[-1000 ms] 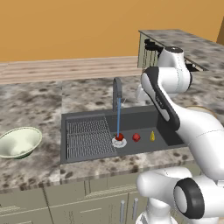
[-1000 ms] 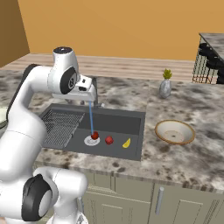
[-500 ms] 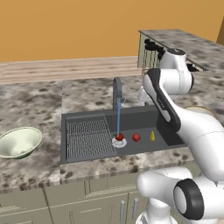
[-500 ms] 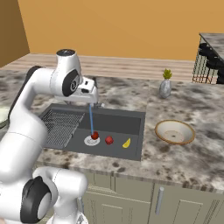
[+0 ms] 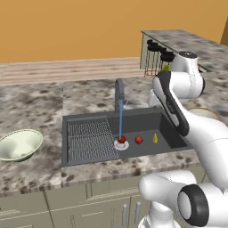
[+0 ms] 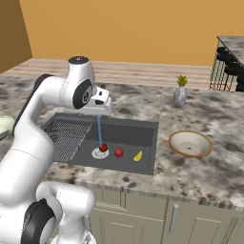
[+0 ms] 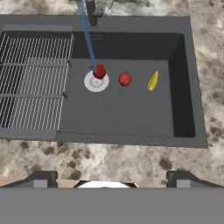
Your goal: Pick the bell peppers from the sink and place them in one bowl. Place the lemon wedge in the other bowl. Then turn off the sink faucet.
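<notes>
Two red bell peppers lie in the dark sink (image 7: pixel 131 113): one (image 7: pixel 100 71) on the pale drain under the water stream, the other (image 7: pixel 125 78) just right of it. The yellow lemon wedge (image 7: pixel 152 81) lies further right. Both base views show them too: peppers (image 5: pixel 121 139) (image 5: pixel 139 140) (image 6: pixel 103 148) (image 6: pixel 119 152), lemon (image 5: pixel 155 138) (image 6: pixel 137 156). The faucet (image 5: pixel 119 91) is running a blue stream. My gripper (image 7: pixel 111 178) hovers high above the sink's front edge, open, with nothing between its fingers. The tan bowl (image 6: pixel 190 143) sits right of the sink, the green bowl (image 5: pixel 20 144) left of it.
A ridged wire rack (image 7: pixel 35 83) covers the sink's left part. A small vase with a yellow plant (image 6: pixel 180 94) stands on the counter behind the tan bowl. Dark stools (image 5: pixel 158 55) stand by a far counter. My own arm hides most of the tan bowl in the left base view.
My arm's upper part has shifted slightly to the right and down. The peppers, lemon wedge and bowls lie where they were, and the water still runs.
</notes>
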